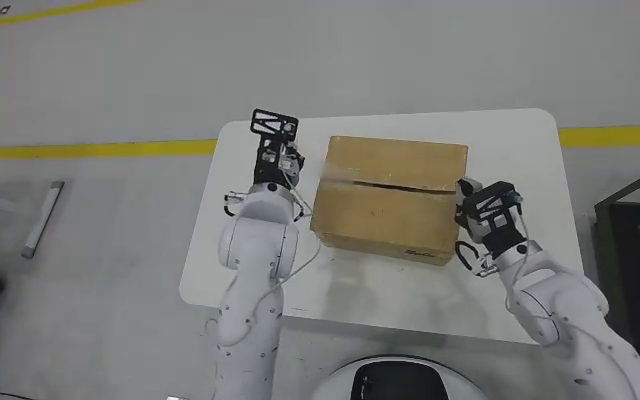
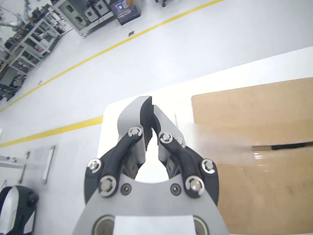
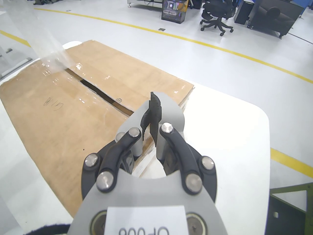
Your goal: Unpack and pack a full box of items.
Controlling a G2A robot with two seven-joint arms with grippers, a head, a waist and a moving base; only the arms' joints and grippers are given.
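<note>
A closed brown cardboard box [image 1: 390, 195] stands in the middle of the white table [image 1: 400, 290]; its top seam [image 3: 97, 90] gapes as a dark slit. A strip of clear tape [image 2: 220, 140] stretches taut from the seam up to my left gripper [image 2: 149, 103], which is shut and raised beside the box's left end [image 1: 275, 125]. The right wrist view shows the same tape [image 3: 36, 32] rising off the box top [image 3: 61, 113]. My right gripper [image 3: 154, 101] is shut with nothing in it, right at the box's right end near the seam [image 1: 466, 192].
A dark metal frame [image 1: 620, 230] stands off the table's right edge. A grey bar [image 1: 42, 218] lies on the floor to the left. Bare tabletop runs along the front of the box and at its right end.
</note>
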